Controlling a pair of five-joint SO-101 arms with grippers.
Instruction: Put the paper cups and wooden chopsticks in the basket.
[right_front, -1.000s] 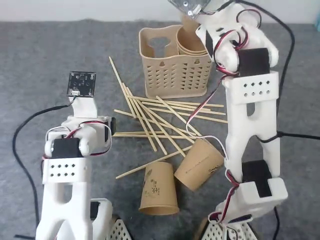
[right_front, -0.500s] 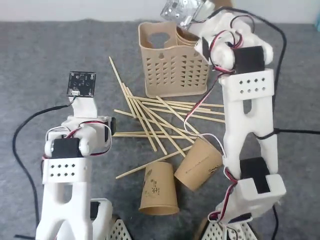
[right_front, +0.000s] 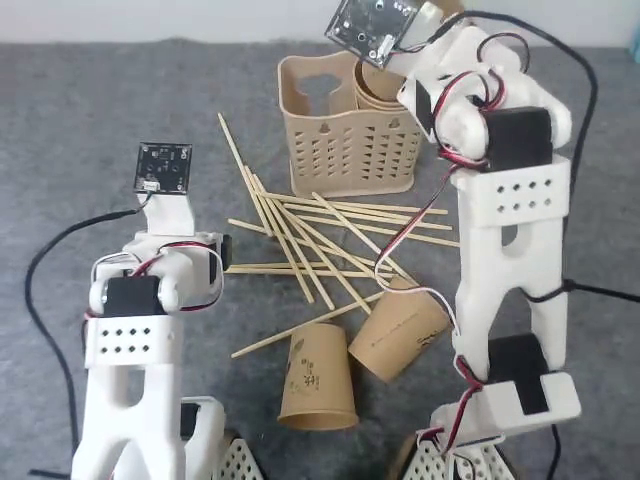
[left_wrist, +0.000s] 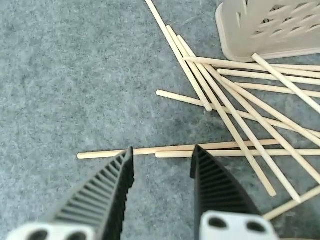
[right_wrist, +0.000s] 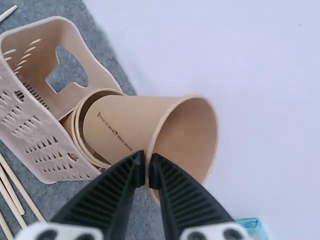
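My right gripper (right_wrist: 146, 160) is shut on the rim of a brown paper cup (right_wrist: 145, 125). That cup lies tilted, with its base inside the nested cups (right_wrist: 80, 135) in the beige basket (right_wrist: 30, 115). In the high view the basket (right_front: 340, 150) stands at the back, with the right arm's wrist over its right compartment. Two more paper cups (right_front: 318, 380) (right_front: 397, 330) lie on their sides near the front. Wooden chopsticks (right_front: 320, 240) are scattered between them and the basket. My left gripper (left_wrist: 162, 152) hangs open just above two chopsticks (left_wrist: 235, 115), holding nothing.
Grey carpet covers the table. The basket's left compartment (right_front: 315, 90) holds no cups. The right arm's tall white links (right_front: 505, 250) stand beside the chopstick pile and the nearer cup. A black cable (right_front: 50, 260) loops at the left.
The right arm's upper links have shifted right and its wrist has tilted, with the held cup staying at the basket's right compartment. The left arm has not moved.
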